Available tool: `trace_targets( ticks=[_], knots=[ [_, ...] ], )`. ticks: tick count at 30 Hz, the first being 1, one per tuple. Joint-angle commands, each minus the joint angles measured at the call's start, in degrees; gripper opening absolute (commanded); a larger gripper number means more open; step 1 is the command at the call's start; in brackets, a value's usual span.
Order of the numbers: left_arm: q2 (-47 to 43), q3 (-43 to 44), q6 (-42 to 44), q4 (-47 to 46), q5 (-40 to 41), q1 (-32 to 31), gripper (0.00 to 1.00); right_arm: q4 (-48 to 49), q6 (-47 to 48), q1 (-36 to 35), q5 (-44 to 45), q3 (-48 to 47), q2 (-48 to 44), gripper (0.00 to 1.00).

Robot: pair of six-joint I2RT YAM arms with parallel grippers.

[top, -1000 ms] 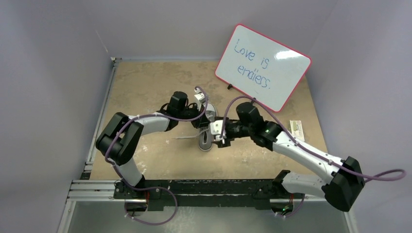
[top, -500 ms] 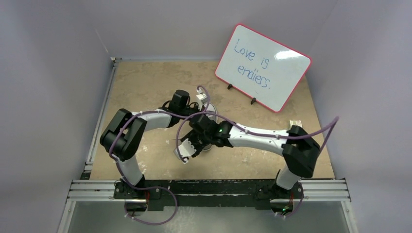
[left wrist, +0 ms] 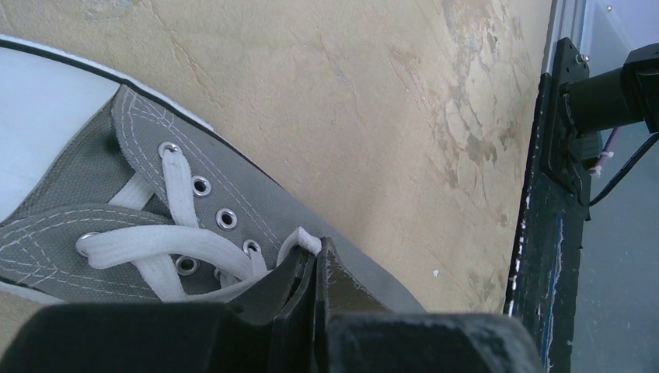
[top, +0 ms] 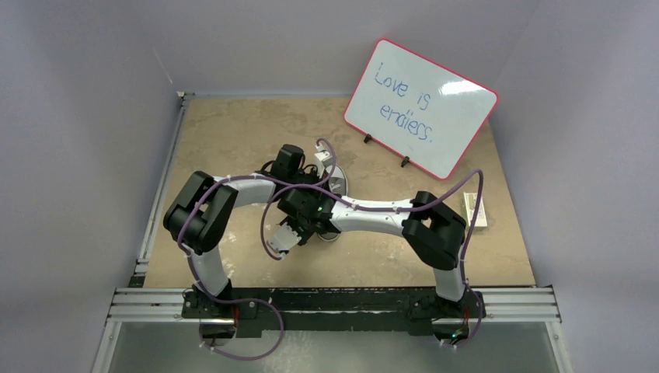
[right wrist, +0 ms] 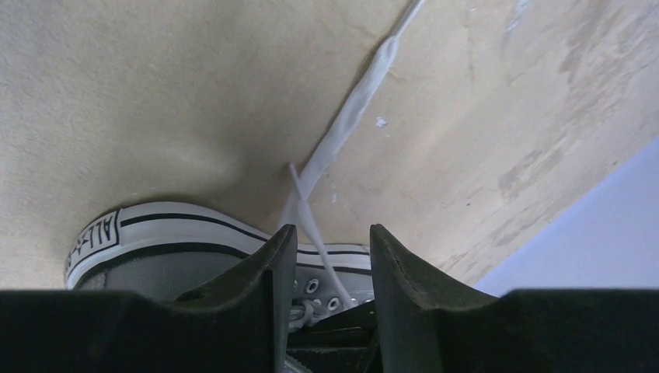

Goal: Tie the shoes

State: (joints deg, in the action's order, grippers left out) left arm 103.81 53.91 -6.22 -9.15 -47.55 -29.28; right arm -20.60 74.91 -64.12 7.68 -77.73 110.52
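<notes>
top: grey sneaker (top: 337, 187) at frame centre on table (top: 233, 132), mostly hidden under both arms.
left wrist: left gripper (left wrist: 315, 268) at lower centre, pinched closed on white lace (left wrist: 299, 238) by the eyelets.
right wrist: right gripper (right wrist: 332, 252) partly open, loose lace strand (right wrist: 350, 116) running between its fingers, ungripped.

One grey sneaker (left wrist: 256, 202) with one white lace (left wrist: 155, 242), two robot arms, namely one left arm (top: 245, 189) and one right arm (top: 373, 210), one red-framed whiteboard (top: 420, 109) bearing three handwritten words, one small pale box (top: 475, 208) and one counter (top: 233, 132)
</notes>
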Motion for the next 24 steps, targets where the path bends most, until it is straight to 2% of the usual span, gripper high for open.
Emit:
trace_targets(
  ticks=[1,7,14,16,17,18,19,24],
  knots=[
    [0.2,2.1,2.1,0.2,-1.4,0.1,0.0,-5.4,2.4,0.0,4.5,-1.4,0.3,0.44],
    [0.4,1.9,1.6,-0.5,-1.9,0.1,0.0,-0.4,3.8,0.0,6.6,2.5,1.1,0.47],
    [-0.3,0.9,0.3,-2.1,-2.4,0.1,0.0,0.8,2.0,0.0,6.1,-0.9,6.1,0.45],
    [-0.5,0.9,0.4,-1.9,-2.2,0.1,0.0,-1.4,0.4,0.0,5.0,-3.1,6.9,0.34],
    [-0.6,0.8,0.4,-1.8,-2.1,0.1,0.0,-2.2,-0.2,0.0,4.1,-3.6,6.8,0.23],
    [-0.7,0.7,0.4,-1.7,-1.9,0.1,0.0,-2.3,-0.5,0.0,3.1,-3.4,5.8,0.06],
    [-0.8,0.7,0.4,-1.6,-1.6,0.1,0.0,-2.2,-0.8,0.0,2.5,-2.9,4.5,0.0],
    [-1.6,0.6,0.2,-1.3,-0.7,0.3,0.0,-2.9,-4.5,0.0,-8.2,2.7,-6.5,0.0]
  ],
)
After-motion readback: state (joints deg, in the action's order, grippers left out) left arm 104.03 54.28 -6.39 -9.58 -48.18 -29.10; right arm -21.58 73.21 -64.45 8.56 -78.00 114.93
